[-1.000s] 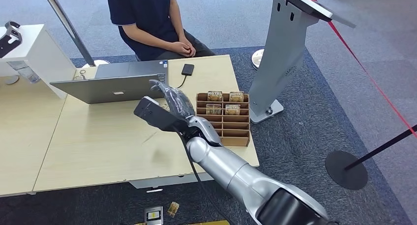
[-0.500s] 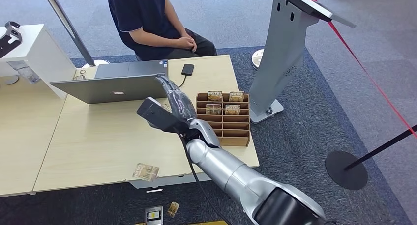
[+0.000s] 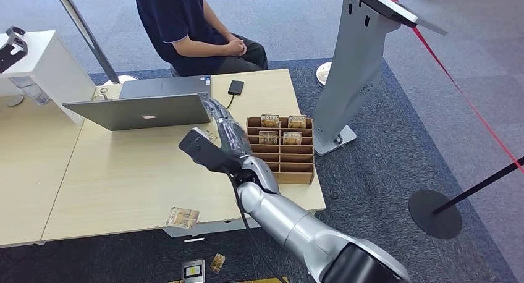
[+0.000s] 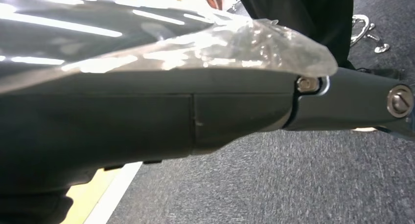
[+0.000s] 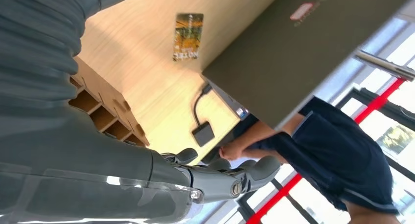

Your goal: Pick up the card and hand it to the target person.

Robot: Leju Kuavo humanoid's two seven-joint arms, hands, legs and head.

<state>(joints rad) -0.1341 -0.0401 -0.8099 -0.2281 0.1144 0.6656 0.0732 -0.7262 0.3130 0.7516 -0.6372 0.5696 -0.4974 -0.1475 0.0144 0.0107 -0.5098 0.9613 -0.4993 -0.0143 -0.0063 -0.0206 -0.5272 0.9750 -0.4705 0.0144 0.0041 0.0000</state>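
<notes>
Reaches the right arm out over the light wooden table, with the right hand raised above the tabletop between the laptop and the wooden organizer. Holds nothing there: fingers straight and loosely apart, pointing toward the far side of the table, palm empty.

At the table's near edge, well apart from that hand, the card, lying flat with its printed face up and perhaps overhanging the edge a little; hard to judge from the head view. A second card flat on the tabletop just beside the laptop's lid, partly behind the hand in the head view. More cards standing in the far compartments of the organizer, nearer compartments bare.

Across the table, a seated person in a dark blue shirt, hands clasped in the lap. Beside the laptop, a small black device on a cable. To the right of the table, a grey kiosk stand on dark carpet.

Of the left hand, just a dark close-up surface under a clear plastic cover, above grey carpet; it is released.
</notes>
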